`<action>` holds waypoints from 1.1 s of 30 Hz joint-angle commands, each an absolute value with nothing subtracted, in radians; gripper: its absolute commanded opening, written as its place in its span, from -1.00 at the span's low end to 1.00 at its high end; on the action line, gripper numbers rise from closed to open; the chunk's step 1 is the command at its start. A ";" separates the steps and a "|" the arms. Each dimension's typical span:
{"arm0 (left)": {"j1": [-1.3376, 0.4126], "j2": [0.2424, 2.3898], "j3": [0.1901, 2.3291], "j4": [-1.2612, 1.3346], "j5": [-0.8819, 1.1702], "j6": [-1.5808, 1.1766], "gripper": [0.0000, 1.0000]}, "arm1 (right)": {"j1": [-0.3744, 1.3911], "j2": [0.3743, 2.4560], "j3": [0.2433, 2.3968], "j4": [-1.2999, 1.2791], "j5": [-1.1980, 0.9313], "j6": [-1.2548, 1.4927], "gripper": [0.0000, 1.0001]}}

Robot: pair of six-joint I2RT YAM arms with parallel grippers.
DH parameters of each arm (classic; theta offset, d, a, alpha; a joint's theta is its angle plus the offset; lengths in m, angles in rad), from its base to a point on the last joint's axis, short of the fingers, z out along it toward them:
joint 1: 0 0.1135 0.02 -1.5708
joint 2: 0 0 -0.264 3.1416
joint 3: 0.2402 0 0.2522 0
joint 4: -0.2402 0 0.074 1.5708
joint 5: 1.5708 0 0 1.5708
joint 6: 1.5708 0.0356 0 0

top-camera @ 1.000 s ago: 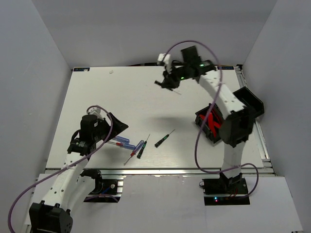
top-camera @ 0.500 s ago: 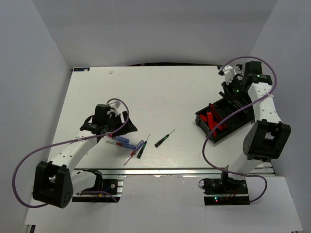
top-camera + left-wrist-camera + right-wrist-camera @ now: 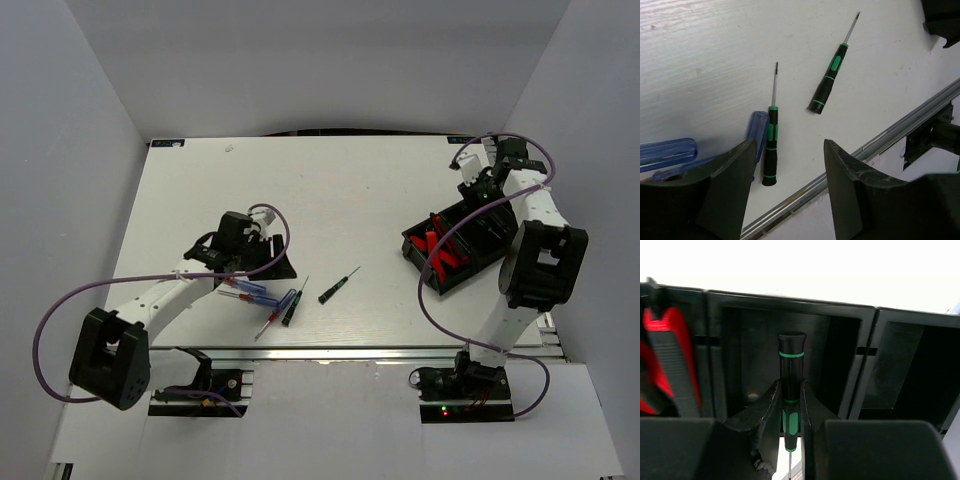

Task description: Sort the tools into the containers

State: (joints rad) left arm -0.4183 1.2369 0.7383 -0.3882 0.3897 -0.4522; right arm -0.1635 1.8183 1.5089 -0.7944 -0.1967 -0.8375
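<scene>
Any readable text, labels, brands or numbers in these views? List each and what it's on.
No readable text anywhere.
Dark strip at the table's far-left corner: possibly a label, too small to read.
Screwdriver handles: no print visible.
Knife: no marking visible.

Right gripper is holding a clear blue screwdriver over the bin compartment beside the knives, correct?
No. The right wrist view shows the right gripper shut on a black-green screwdriver, not a clear blue one. It is over the bin compartment beside the knives, as you say.
</scene>
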 commanded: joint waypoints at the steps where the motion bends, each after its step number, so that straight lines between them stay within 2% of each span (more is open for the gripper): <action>1: -0.466 1.253 0.782 -0.387 0.376 -0.449 0.34 | -0.175 1.827 1.517 -0.753 -0.166 -0.828 -0.64; 2: -0.489 1.259 0.787 -0.387 0.367 -0.452 0.33 | -0.178 1.832 1.519 -0.758 -0.166 -0.830 -0.57; 3: -0.503 1.275 0.791 -0.387 0.361 -0.456 0.33 | -0.182 1.835 1.522 -0.762 -0.167 -0.830 -0.32; 7: -0.563 1.322 0.825 -0.400 0.307 -0.472 0.28 | -0.198 1.825 1.557 -0.813 -0.225 -0.844 0.30; 10: -0.613 1.374 0.873 -0.434 0.242 -0.491 0.17 | -0.202 1.769 1.603 -0.848 -0.354 -0.842 0.51; 11: -0.636 1.390 0.897 -0.439 0.221 -0.497 0.14 | -0.204 1.726 1.598 -0.851 -0.458 -0.866 0.58; 12: -0.647 1.405 0.911 -0.439 0.218 -0.499 0.13 | -0.203 1.703 1.589 -0.871 -0.518 -0.897 0.77; 14: -0.679 1.466 0.960 -0.442 0.221 -0.485 0.10 | -0.202 1.635 1.527 -0.879 -0.686 -0.967 0.79; 17: -0.727 1.570 1.023 -0.465 0.221 -0.433 0.13 | -0.198 1.559 1.423 -0.851 -0.829 -0.999 0.79; 21: -0.793 1.695 1.153 -0.515 0.170 -0.371 0.17 | -0.198 1.493 1.339 -0.813 -0.929 -0.996 0.79; 27: -0.874 1.860 1.256 -0.626 0.045 -0.373 0.17 | -0.198 1.462 1.339 -0.811 -0.995 -0.971 0.79; 29: -0.891 1.925 1.307 -0.684 -0.040 -0.385 0.11 | -0.198 1.460 1.342 -0.810 -1.022 -0.960 0.79; 33: -0.896 1.979 1.351 -0.722 -0.098 -0.396 -0.14 | -0.196 1.451 1.344 -0.810 -1.049 -0.940 0.79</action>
